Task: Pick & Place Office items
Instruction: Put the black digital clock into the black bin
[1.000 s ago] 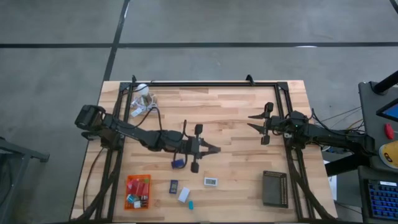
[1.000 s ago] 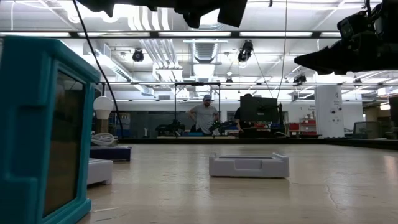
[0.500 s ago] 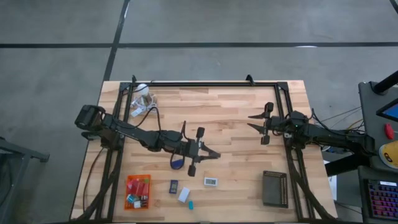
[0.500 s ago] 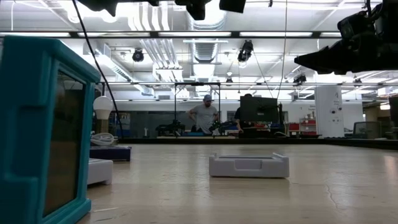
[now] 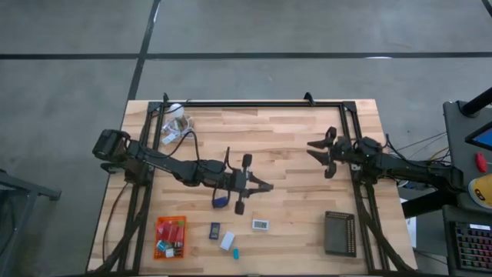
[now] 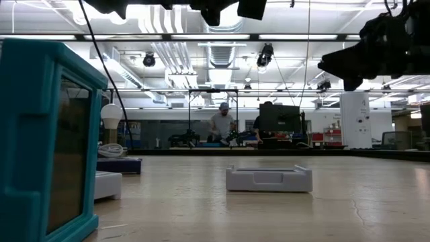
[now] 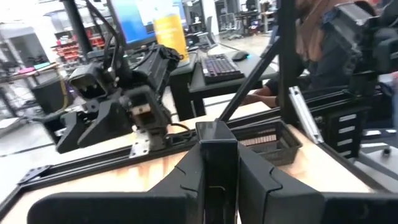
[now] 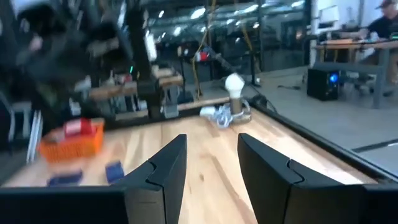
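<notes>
My left gripper (image 5: 267, 186) hovers shut over the middle of the wooden table, pointing level toward the right edge, with nothing in it; its fingers (image 7: 216, 134) are together. My right gripper (image 5: 311, 149) stands open above the table's right half, pointing left, with nothing between its fingers (image 8: 211, 142). Near the front edge several office items lie flat on the table: a white piece (image 5: 260, 224), a navy piece (image 5: 214, 230) and another white piece (image 5: 227, 241); a teal piece (image 5: 236, 252) stands upright. In the low view the teal piece (image 6: 47, 134) fills the left side.
An orange tray (image 5: 158, 231) with red, white and green pieces sits at the front left. A black ribbed tray (image 5: 339, 232) sits at the front right. A white bulb with coiled cord (image 5: 176, 113) stands at the far left corner. People stand in the room beyond the table.
My right gripper has rolled about the line it points along and stayed in place; its two fingers now appear closer together from above. Nothing on the table has moved.
</notes>
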`<action>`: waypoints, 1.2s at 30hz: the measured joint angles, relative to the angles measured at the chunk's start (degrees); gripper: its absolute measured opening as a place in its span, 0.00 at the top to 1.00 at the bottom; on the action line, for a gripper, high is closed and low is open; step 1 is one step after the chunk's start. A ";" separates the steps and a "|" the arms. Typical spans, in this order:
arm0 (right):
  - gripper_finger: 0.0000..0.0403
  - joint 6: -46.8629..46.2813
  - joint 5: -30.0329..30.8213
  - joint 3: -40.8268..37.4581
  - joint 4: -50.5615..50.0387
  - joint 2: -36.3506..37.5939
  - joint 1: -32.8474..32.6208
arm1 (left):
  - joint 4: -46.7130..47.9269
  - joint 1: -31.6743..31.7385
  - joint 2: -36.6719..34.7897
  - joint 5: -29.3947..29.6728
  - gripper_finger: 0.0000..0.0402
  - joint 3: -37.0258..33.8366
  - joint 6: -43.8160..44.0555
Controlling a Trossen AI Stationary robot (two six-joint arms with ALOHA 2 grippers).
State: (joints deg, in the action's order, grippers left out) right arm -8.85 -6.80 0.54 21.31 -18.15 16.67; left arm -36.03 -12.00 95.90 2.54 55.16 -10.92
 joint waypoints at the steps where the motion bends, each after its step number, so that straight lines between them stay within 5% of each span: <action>1: 0.65 -1.27 0.73 0.00 1.08 0.00 -0.01 | 0.02 0.13 0.00 0.59 0.86 0.00 -0.26; 14: 0.65 -3.55 0.14 0.01 5.29 -1.16 -1.10 | 0.02 1.85 0.00 1.75 0.86 0.33 -1.09; 23: 0.65 -2.64 -2.12 0.00 13.60 -11.21 -12.03 | 0.03 2.58 0.00 1.69 0.86 0.33 -1.29; 31: 0.65 8.16 10.98 0.01 28.10 -23.79 -23.69 | 0.04 2.61 0.00 1.53 0.86 0.07 -1.28; 36: 0.65 8.56 11.73 1.68 31.34 -30.83 -27.51 | 0.03 2.62 0.00 1.56 0.86 0.04 -1.30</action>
State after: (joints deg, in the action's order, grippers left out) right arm -0.28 4.93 2.21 52.65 -48.98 -10.84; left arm -36.00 -9.39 95.90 4.10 55.20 -12.23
